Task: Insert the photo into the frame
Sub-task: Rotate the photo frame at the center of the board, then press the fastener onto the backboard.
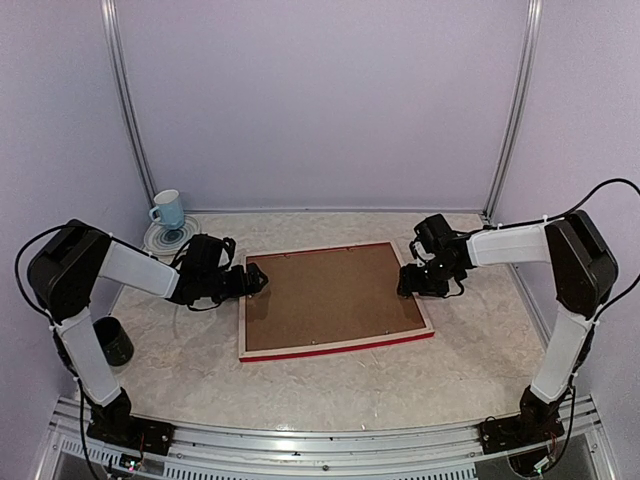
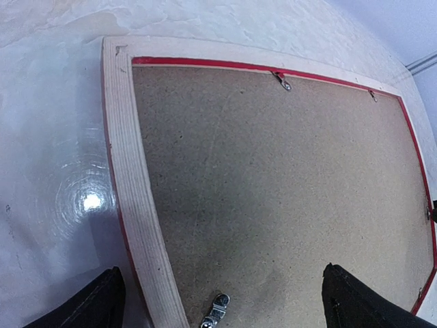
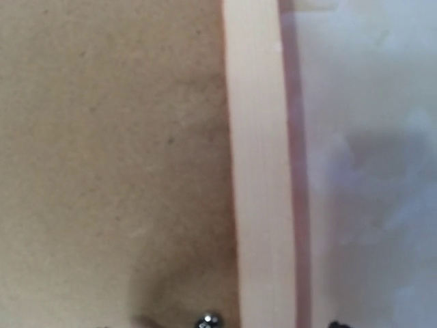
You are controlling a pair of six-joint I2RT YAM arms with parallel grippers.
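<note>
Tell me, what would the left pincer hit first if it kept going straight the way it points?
Probably the brown fibreboard backing panel lying in the red-edged pale wooden picture frame, just inside its bar near a small metal clip. Depth is hard to judge.
</note>
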